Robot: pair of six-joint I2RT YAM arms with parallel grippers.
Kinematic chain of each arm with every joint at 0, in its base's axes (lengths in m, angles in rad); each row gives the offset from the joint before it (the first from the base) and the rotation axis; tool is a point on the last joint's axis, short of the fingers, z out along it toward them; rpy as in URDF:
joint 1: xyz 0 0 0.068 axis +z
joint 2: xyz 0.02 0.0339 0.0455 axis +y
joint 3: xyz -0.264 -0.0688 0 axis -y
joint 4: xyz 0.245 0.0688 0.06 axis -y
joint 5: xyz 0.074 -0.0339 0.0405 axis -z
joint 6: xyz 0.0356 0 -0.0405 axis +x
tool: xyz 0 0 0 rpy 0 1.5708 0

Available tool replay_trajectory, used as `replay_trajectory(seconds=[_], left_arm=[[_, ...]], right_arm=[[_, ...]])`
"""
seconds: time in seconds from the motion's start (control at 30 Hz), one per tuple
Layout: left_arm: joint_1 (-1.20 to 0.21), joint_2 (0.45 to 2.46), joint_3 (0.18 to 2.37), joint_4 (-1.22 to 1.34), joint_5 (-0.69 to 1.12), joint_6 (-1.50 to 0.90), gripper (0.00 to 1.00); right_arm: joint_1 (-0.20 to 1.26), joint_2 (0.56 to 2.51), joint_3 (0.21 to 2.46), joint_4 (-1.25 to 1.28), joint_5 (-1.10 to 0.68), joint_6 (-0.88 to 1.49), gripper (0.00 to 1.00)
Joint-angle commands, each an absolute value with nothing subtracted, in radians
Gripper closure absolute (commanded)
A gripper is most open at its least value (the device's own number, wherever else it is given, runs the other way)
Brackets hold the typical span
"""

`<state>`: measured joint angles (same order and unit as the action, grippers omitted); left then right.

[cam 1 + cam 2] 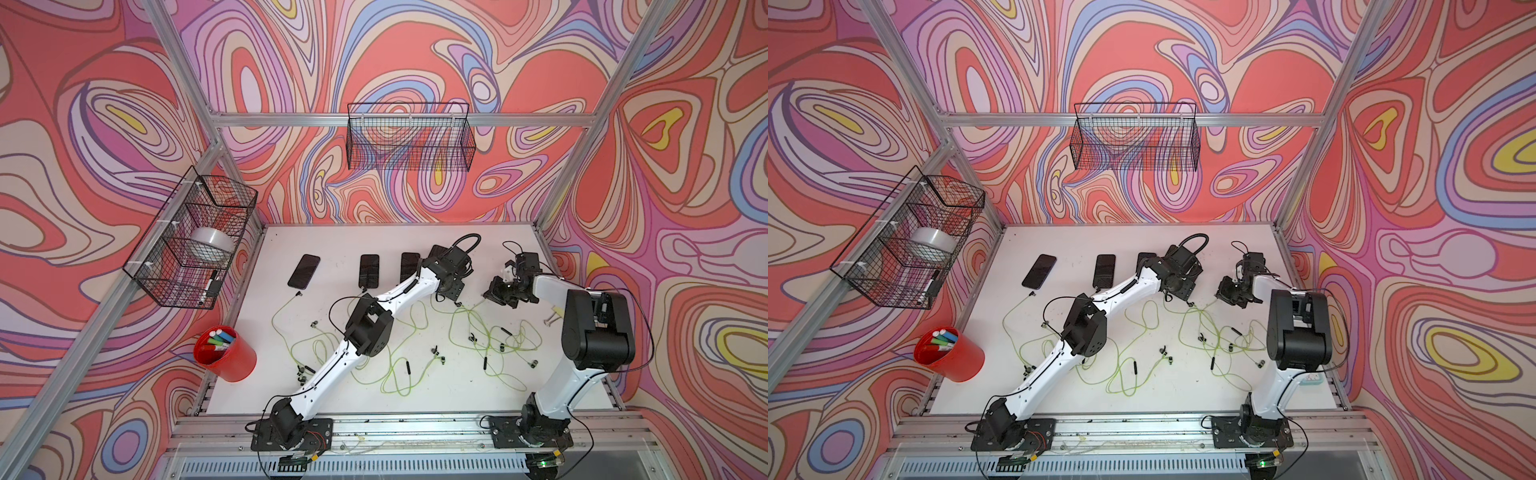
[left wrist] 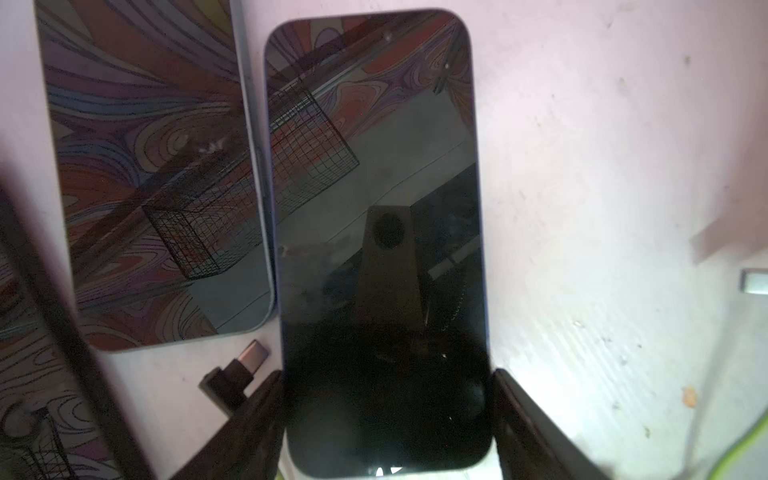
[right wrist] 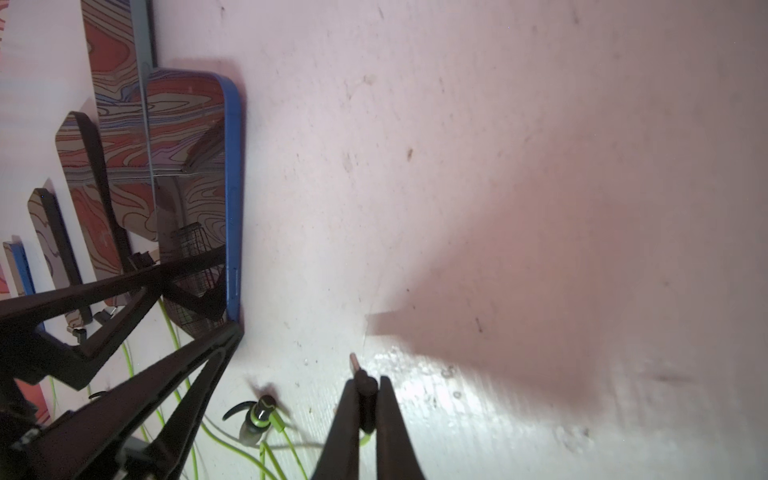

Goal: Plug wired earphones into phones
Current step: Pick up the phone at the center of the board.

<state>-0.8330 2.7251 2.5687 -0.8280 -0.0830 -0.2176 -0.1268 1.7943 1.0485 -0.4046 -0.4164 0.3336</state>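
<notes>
Two grippers, one step: mating plug to phone. Left gripper [image 2: 386, 374]: jaws wide, flanking the near end of a phone [image 2: 374, 187] lying on the table [image 1: 332, 399], at or just off its sides. Right gripper [image 3: 368, 384]: pinched on a plug [image 3: 360, 374], metal tip forward, near that phone's end but apart.

Advice: clamp the phone first, level the tip with the end port, push straight along its length.

Earphones [image 1: 399, 365]: loose on the table.
Side basket [image 1: 166, 266]: tape roll [image 1: 211, 245], marker [image 1: 211, 286].
Back basket [image 1: 409, 137]: nothing seen inside.
Red cup [image 1: 232, 365]: markers [image 1: 220, 336].
</notes>
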Motion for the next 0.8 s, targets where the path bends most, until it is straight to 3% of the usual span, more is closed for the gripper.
replay_trajectory(seconds=[0.0,0.23,0.4,0.57,0.77], left_arm=[[-0.847,2.705,2.493,-0.999,-0.12,-0.148,0.29],[-0.852,2.532,2.257,-1.02,-0.109,-0.075,0.28],[-0.848,2.613,2.396,-1.095,-0.063,-0.017,0.15],[-0.844,2.735,2.585,-1.157,-0.039,0.045,0.13],[-0.835,2.76,2.591,-1.143,-0.019,0.092,0.16]], right_arm=[[-0.124,1.747,1.037,-0.405,-0.397,0.327,1.0],[-0.124,1.747,1.029,-0.404,-0.394,0.325,1.0],[-0.124,1.751,1.025,-0.394,-0.402,0.334,1.0],[-0.124,1.741,1.022,-0.404,-0.394,0.327,1.0],[-0.124,1.75,1.018,-0.397,-0.397,0.328,1.0]])
